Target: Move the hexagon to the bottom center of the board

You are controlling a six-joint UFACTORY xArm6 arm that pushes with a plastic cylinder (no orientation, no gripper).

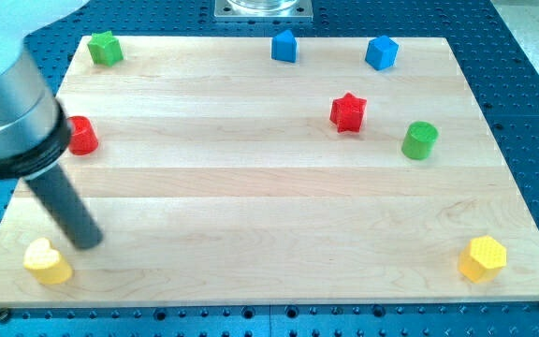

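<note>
On the pale striped wooden board: a green star, two blue blocks, a red star, a green cylinder, a red block, a yellow heart and a yellow hexagon. The surrounding bench is blue, dotted with holes. The rod is dark grey.

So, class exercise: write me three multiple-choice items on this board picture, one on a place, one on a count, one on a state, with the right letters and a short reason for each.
1. Where is the yellow hexagon?
A. view's bottom right
B. view's top left
C. centre

2. How many blue blocks are there?
A. one
B. two
C. three

3. My tip is:
A. touching the hexagon
B. just above and right of the yellow heart
C. between the blue blocks

Answers: 1 A, it sits in the board's bottom right corner. 2 B, two blue blocks along the top edge. 3 B, the rod ends near the heart, far from the hexagon.
</note>
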